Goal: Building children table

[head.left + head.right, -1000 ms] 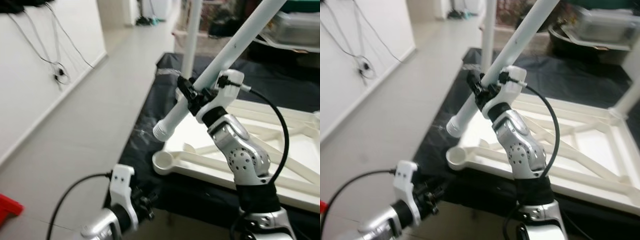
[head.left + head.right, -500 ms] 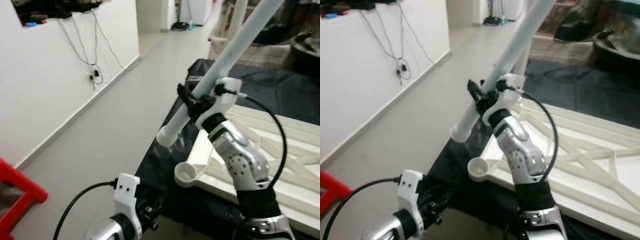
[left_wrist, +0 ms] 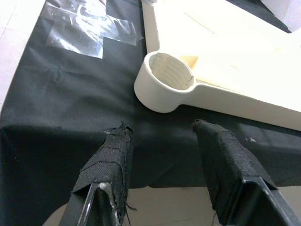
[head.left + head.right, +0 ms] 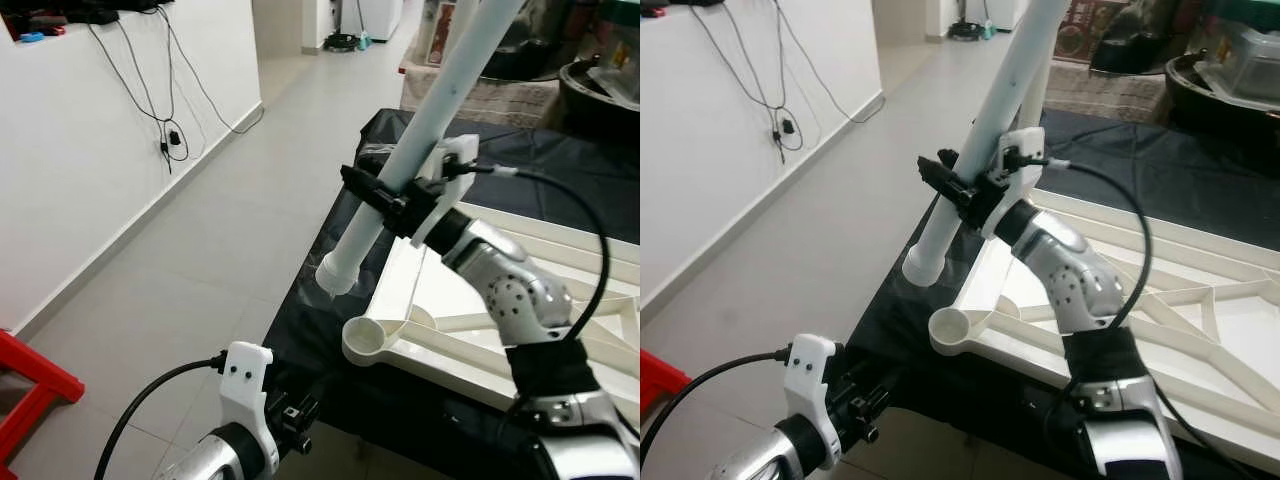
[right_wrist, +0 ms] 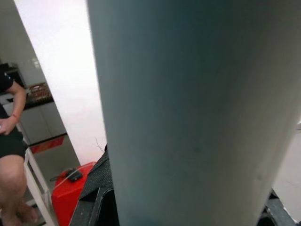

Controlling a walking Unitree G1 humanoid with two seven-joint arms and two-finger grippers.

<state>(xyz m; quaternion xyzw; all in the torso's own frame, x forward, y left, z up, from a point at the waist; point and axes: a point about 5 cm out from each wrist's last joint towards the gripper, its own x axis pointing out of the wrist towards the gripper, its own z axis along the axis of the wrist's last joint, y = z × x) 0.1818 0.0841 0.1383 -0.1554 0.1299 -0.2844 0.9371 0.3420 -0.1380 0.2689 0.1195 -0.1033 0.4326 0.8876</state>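
A long white table leg is held at a steep tilt, with my right gripper shut around its lower part. Its threaded lower end hangs just above and left of the round corner socket of the upturned white table top. The table top lies on a black cloth. In the left wrist view, my left gripper is open, low at the cloth's front edge, with the socket just beyond its fingertips. In the right wrist view the leg sits close up between the jaws.
Pale floor runs along the left beside a white wall with hanging cables. A red stool stands at the lower left. A person sits by it. Dark basins lie beyond the cloth.
The camera has shifted. My right arm has swung the leg more upright, and its lower end stays just over the corner socket. The left gripper stays low.
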